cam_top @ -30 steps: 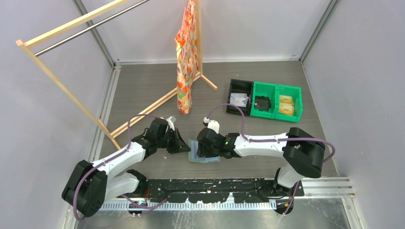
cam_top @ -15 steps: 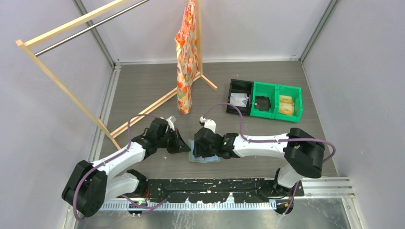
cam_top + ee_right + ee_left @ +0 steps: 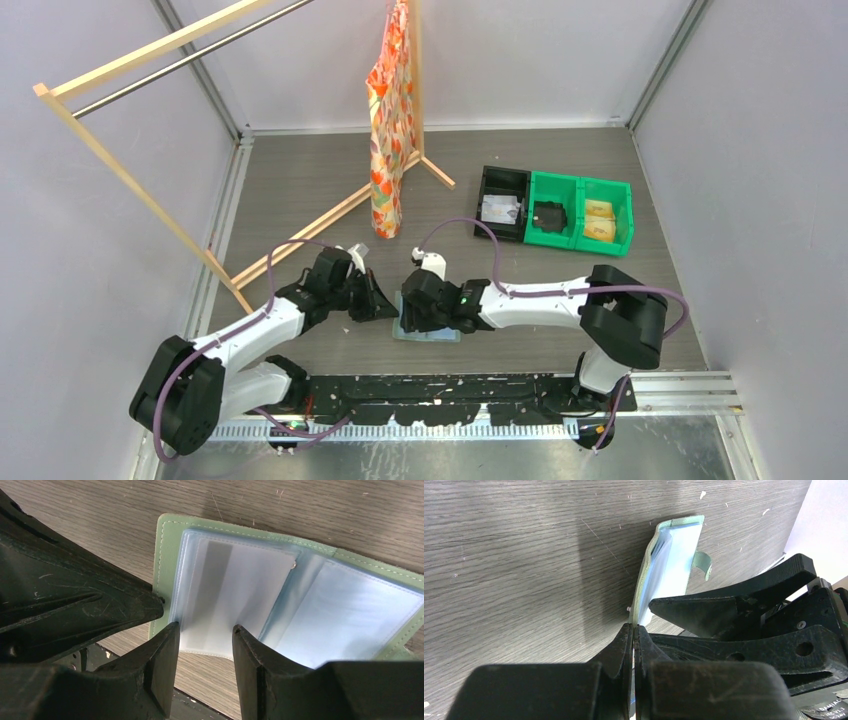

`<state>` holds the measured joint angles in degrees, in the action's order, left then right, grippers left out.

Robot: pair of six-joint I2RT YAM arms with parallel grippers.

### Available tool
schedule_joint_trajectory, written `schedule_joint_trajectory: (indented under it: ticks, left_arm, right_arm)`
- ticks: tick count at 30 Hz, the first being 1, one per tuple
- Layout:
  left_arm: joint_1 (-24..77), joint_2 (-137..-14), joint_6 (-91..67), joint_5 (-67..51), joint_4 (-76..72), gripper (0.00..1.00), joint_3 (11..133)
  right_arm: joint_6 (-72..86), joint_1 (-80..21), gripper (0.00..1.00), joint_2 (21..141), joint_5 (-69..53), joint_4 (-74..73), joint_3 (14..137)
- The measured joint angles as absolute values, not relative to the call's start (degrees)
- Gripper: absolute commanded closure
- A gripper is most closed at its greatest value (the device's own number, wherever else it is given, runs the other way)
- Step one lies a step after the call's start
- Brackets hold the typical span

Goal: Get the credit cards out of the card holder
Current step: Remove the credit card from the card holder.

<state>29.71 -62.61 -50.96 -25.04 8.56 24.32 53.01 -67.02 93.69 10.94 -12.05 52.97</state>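
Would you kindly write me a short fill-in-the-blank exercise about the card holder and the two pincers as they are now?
1. The card holder lies ____ on the table, pockets facing up.
2. The left pincer is ____ on the card holder's edge.
3. The right pincer is ____, its fingers straddling the clear pockets.
4. Beside the black bin stand two ____ bins.

Missing words: open; shut; open; green.
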Motion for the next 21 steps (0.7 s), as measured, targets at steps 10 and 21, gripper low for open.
schedule_joint_trajectory:
  ticks: [10, 21]
  left_arm:
    - [29.74, -62.61, -50.96, -25.04, 8.58, 1.00, 24.32]
    - [29.74, -62.61, -50.96, -25.06, 8.54, 1.00, 24.34]
  right_arm:
    - [53.23, -67.13, 0.53, 93.91, 14.46, -16.93, 54.87]
    - [54.15, -67.20, 0.54, 93.78, 19.59, -24.40, 55.40]
